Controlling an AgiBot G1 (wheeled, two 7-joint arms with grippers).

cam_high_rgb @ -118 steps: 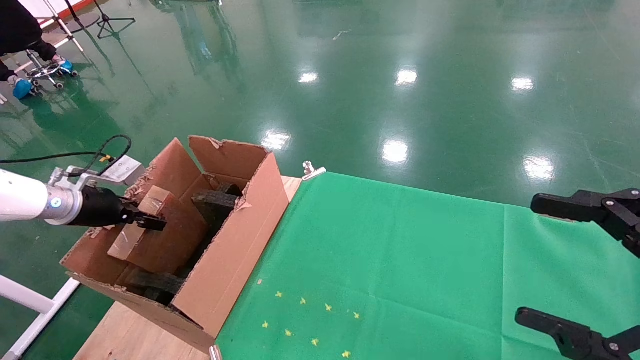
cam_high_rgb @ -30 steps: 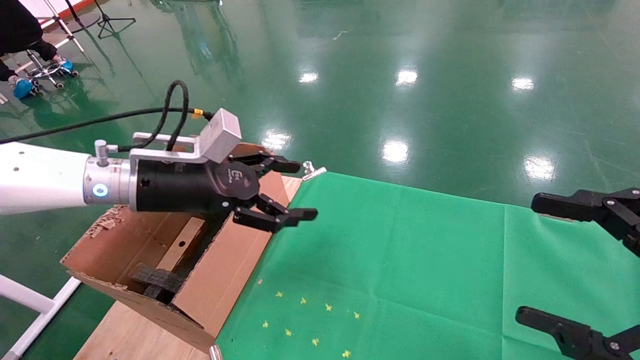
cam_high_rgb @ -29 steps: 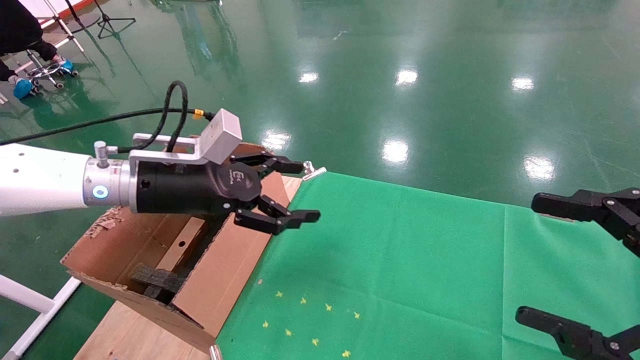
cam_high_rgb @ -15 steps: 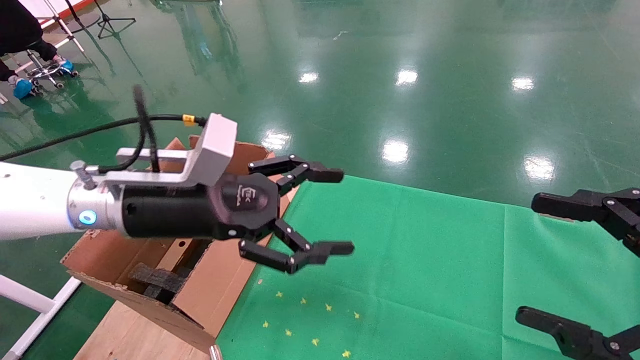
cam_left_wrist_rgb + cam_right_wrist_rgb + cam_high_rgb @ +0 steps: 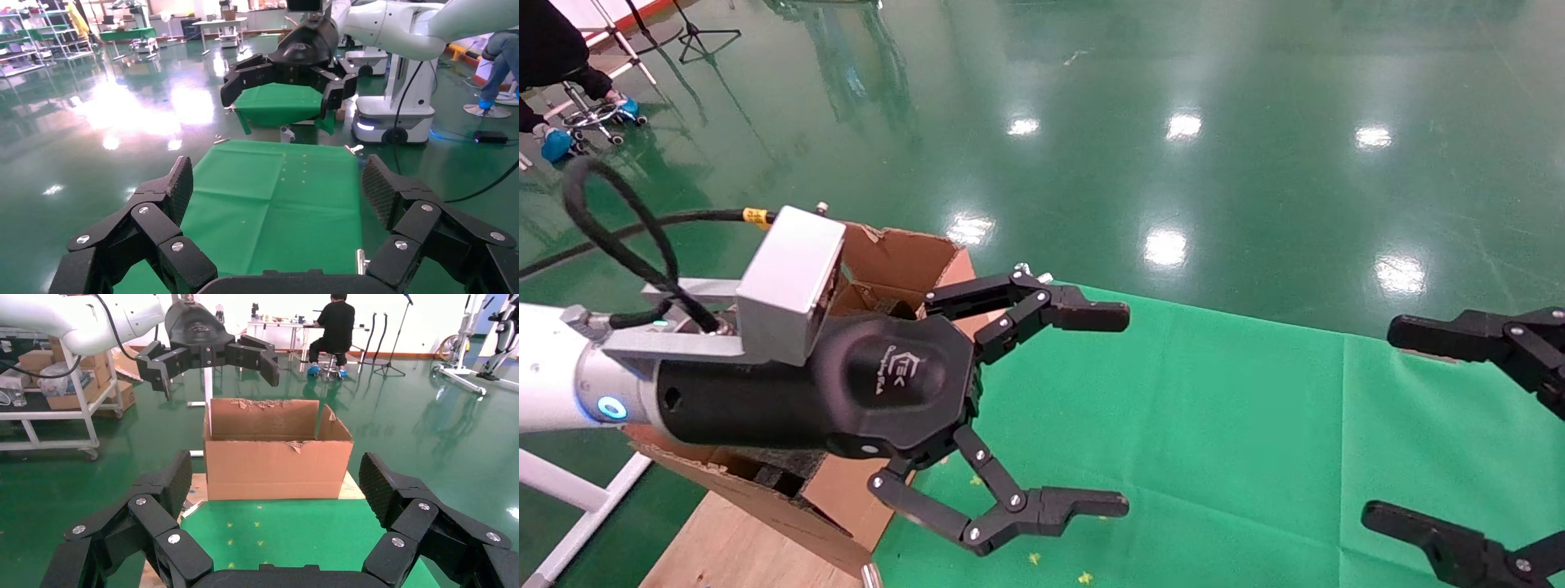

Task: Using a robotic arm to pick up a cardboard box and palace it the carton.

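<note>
Landmark: the carton (image 5: 878,269), a long brown corrugated box with torn upright flaps, is taken as reference; its long axis runs away from the robot along the edge of the green cloth (image 5: 1214,425).
Left gripper (image 5: 1103,408): carried on the robotic arm (image 5: 552,384), is held above and just cloth-side of the carton's near end; the jaws are spread wide and nothing is held between them.
Left fingertips (image 5: 182,184): ribbed pads are seen well apart, with only cloth between them.
Cardboard box: is not made out in any view; whether it lies inside the carton cannot be told, since the interior is hidden behind the arm and the carton's walls.
Key relation: the carton lies behind and below the open jaws, toward the robot's left; the left arm is judged much the nearer to it.
Right gripper (image 5: 1475,425): is parked at the far side of the cloth from the carton, well apart from it; jaws wide, empty.
Carton face (image 5: 278,471): one plain side wall is shown to the right wrist, flaps upright above it.
Surroundings: small yellow marks (image 5: 1034,559) are scattered on the cloth near the carton; a wooden board (image 5: 740,547) is seen beneath the carton.
Obstruction: the upright flaps are judged the only thing in the way of any reach back into the carton.
</note>
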